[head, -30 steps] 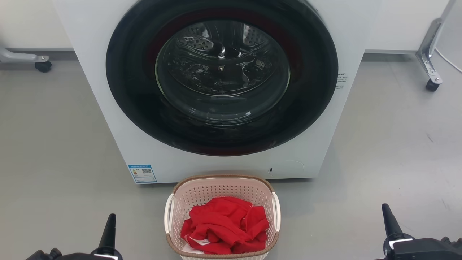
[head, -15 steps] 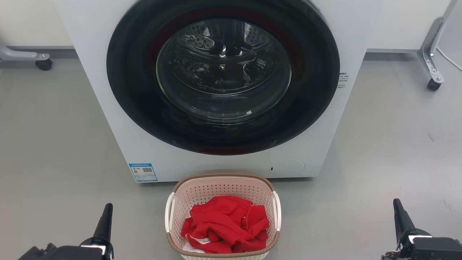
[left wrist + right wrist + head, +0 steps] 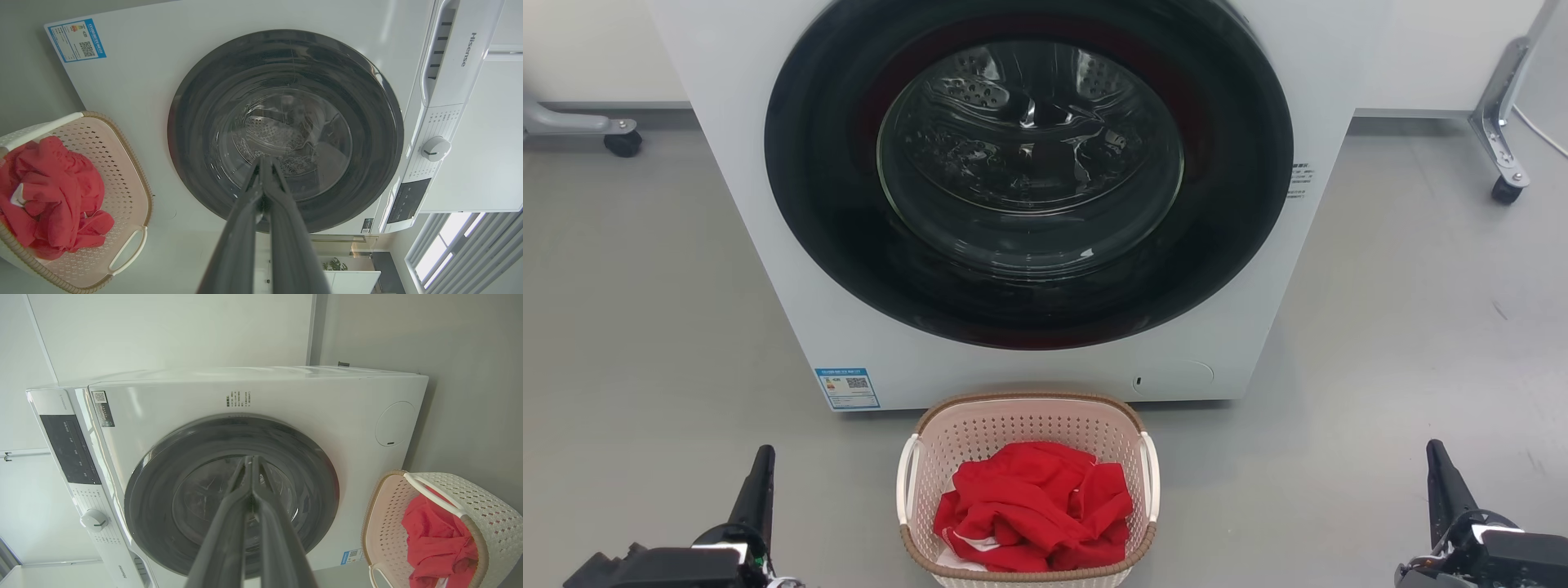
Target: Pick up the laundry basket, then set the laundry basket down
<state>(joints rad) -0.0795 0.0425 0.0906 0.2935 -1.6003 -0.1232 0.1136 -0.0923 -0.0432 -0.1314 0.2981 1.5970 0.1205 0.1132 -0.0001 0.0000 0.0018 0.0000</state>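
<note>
Moved outward since a second ago: left gripper (image 3: 761,461) and right gripper (image 3: 1436,453), each with fingers pressed together, holding nothing. Laundry basket (image 3: 1013,426): on floor (image 3: 645,327) between the grippers, apart from both, just before washing machine (image 3: 768,245); contents: crumpled red garment (image 3: 1033,506). Markings: Hisense lettering (image 3: 467,49) on the machine's panel; blue QR-code label (image 3: 847,388) beyond the left gripper, text illegible.

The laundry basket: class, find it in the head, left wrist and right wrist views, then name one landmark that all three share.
Head view: the laundry basket sits bottom centre, before the washing machine.
Left wrist view: lower left.
Right wrist view: lower right.
Shared landmark: the blue label on the machine's front, beside the basket.
</note>
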